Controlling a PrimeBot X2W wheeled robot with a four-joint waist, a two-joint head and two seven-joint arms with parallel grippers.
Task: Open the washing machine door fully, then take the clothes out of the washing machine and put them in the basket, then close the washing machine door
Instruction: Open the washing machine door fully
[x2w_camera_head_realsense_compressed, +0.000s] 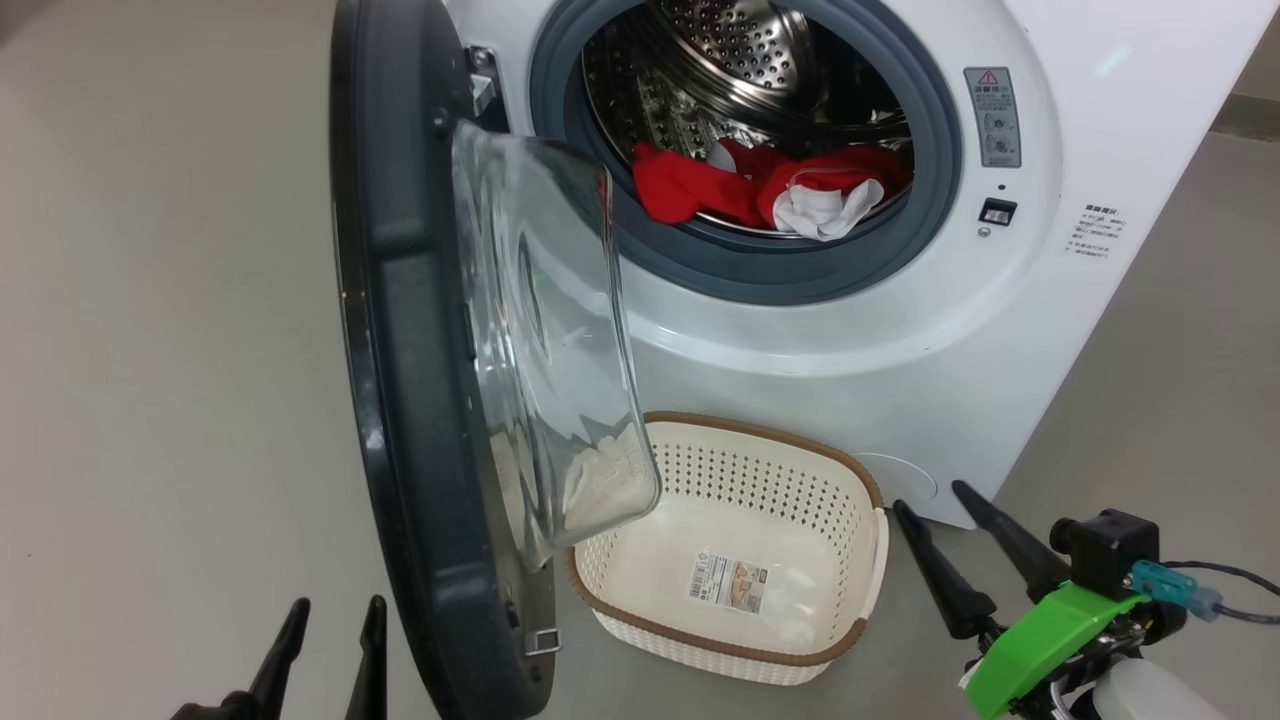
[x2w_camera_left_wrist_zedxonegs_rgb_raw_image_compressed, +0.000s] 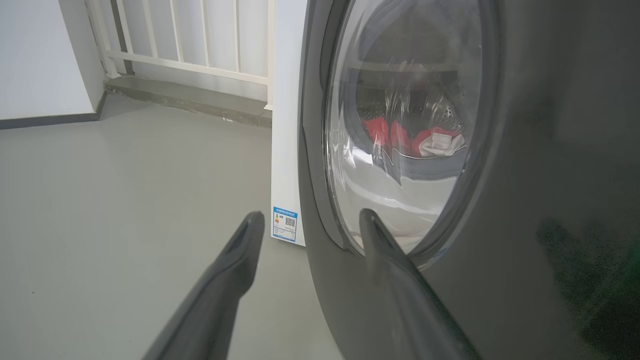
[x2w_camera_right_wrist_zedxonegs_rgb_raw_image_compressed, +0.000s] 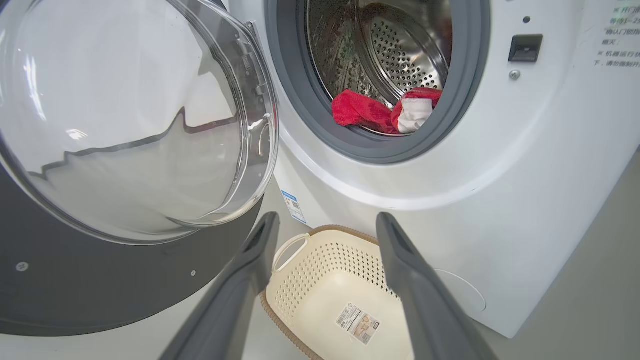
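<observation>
The white washing machine (x2w_camera_head_realsense_compressed: 820, 340) stands with its door (x2w_camera_head_realsense_compressed: 400, 330) swung out to the left, its glass bowl (x2w_camera_head_realsense_compressed: 540, 340) facing the opening. Red and white clothes (x2w_camera_head_realsense_compressed: 760, 185) lie at the front of the steel drum. The cream basket (x2w_camera_head_realsense_compressed: 770, 432) sits on the floor below the opening, with just a paper label inside. My left gripper (x2w_camera_head_realsense_compressed: 338, 610) is open, low beside the door's outer face (x2w_camera_left_wrist_zedxonegs_rgb_raw_image_compressed: 550, 150); the clothes (x2w_camera_left_wrist_zedxonegs_rgb_raw_image_compressed: 395, 137) show through the glass. My right gripper (x2w_camera_head_realsense_compressed: 930, 498) is open to the right of the basket (x2w_camera_right_wrist_zedxonegs_rgb_raw_image_compressed: 320, 260), pointing towards the clothes (x2w_camera_right_wrist_zedxonegs_rgb_raw_image_compressed: 360, 110).
Grey floor spreads left of the door and right of the machine. A white railing (x2w_camera_left_wrist_zedxonegs_rgb_raw_image_compressed: 200, 65) on a low step stands beyond the machine's left side. A blue sticker (x2w_camera_left_wrist_zedxonegs_rgb_raw_image_compressed: 285, 223) marks the machine's side panel.
</observation>
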